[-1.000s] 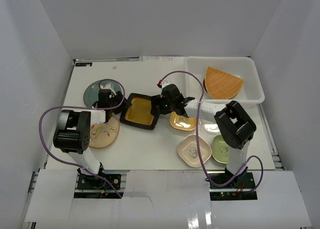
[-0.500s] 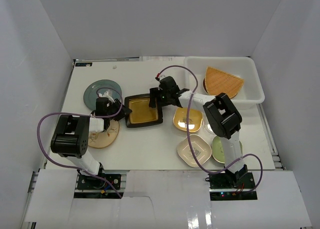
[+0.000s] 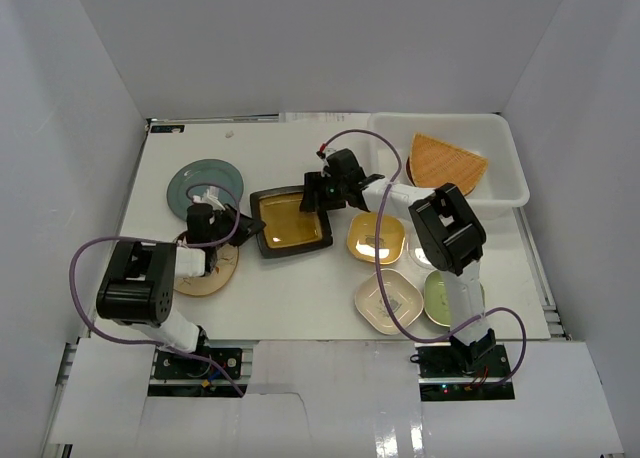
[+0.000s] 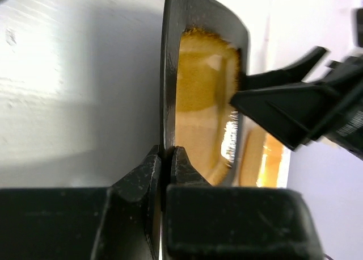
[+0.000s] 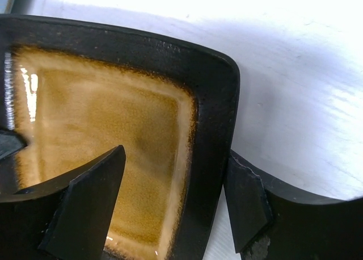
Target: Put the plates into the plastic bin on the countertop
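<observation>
The black-rimmed yellow rectangular plate lies on the white countertop, left of centre. My left gripper is shut on its left black rim, as the left wrist view shows, with the plate edge-on. My right gripper is open astride the plate's far right corner: one finger is over the yellow inside and the other is outside the rim. The white plastic bin at the back right holds the woven fan tray.
A teal round plate lies at the back left. A petal-patterned round plate lies under my left arm. Yellow, cream and green square plates lie at the right, around my right arm.
My right gripper has moved slightly back at the plate's far right corner. My left gripper has shifted nearer, and the black-rimmed plate has turned and slid slightly right.
</observation>
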Available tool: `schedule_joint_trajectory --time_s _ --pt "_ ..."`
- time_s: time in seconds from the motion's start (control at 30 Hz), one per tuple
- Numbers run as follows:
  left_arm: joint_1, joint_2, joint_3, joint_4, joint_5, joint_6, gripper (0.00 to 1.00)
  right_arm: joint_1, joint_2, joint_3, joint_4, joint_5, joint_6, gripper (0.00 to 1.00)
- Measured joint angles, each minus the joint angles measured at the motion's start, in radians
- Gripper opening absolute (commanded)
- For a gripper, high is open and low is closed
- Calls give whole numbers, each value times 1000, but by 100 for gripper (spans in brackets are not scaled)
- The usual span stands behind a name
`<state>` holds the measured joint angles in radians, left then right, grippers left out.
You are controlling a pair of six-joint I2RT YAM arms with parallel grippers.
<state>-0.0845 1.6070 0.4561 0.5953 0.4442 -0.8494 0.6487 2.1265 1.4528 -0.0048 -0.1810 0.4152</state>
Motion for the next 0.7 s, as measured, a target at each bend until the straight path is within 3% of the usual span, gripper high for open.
schedule_joint_trajectory --time_s 0.1,0.4,0.7 --pt "-6 -104 -47 -3 -7 -16 0 4 -5 0 -6 -31 2 77" --pt "-13 -437 -116 -120 -63 -51 0 21 -142 -1 -18 -103 5 98" --pt "-9 -672 -44 -275 -59 -73 0 23 -323 -54 14 -150 6 95"
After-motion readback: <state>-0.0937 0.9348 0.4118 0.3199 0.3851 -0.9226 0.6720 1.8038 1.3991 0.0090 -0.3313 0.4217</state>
